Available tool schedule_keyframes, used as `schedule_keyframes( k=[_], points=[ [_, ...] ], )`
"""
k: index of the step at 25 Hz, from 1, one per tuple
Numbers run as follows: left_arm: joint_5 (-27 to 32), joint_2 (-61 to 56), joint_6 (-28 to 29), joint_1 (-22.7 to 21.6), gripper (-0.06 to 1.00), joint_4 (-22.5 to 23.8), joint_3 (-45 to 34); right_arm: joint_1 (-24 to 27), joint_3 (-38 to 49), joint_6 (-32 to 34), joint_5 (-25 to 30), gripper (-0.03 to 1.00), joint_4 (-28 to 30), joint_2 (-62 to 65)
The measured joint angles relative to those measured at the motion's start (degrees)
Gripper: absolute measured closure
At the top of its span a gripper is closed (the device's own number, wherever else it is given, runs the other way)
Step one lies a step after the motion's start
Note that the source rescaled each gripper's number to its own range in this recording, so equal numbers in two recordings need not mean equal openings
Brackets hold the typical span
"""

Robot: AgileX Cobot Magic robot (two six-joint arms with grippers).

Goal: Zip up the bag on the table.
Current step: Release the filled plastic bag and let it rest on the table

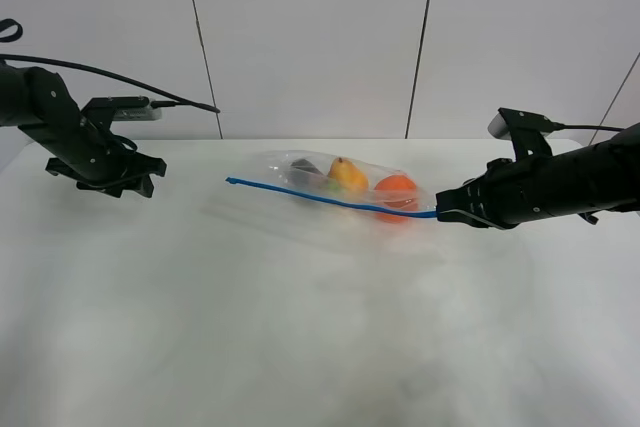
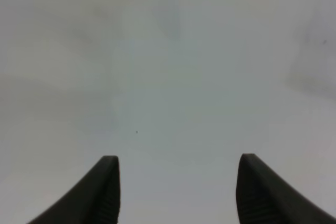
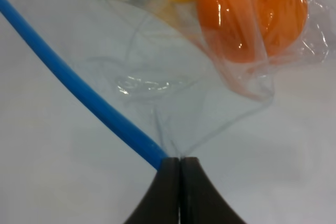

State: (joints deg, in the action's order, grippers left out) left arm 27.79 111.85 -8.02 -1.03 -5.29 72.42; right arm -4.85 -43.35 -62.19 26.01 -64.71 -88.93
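Note:
The clear plastic bag [image 1: 340, 187] lies on the white table [image 1: 300, 327] at the middle back, with a dark eggplant, a yellow fruit and an orange showing through it. Its blue zipper strip [image 1: 320, 197] runs along the near edge, from the bag's left end to its right end. My right gripper [image 1: 440, 214] is shut on the right end of the blue zipper strip [image 3: 84, 95], where the plastic bunches at the jaws. My left gripper [image 1: 128, 185] hovers over the table far to the left, open and holding nothing, with only bare table between its fingers [image 2: 102, 192].
A white panelled wall [image 1: 320, 37] stands behind the table's far edge. A black cable [image 1: 110, 75] runs from the left arm toward the middle.

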Motion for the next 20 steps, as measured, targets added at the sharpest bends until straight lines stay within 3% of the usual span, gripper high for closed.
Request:
schedule_keyframes(
  k=[14, 20],
  points=[
    [3.0, -9.9, -0.3, 0.0, 0.24, 0.0, -0.3, 0.0, 0.0, 0.0, 0.0, 0.97, 0.1, 0.0],
    [2.7, -14.1, -0.6, 0.0, 0.24, 0.0, -4.7, 0.0, 0.0, 0.0, 0.0, 0.97, 0.1, 0.0]
  ],
)
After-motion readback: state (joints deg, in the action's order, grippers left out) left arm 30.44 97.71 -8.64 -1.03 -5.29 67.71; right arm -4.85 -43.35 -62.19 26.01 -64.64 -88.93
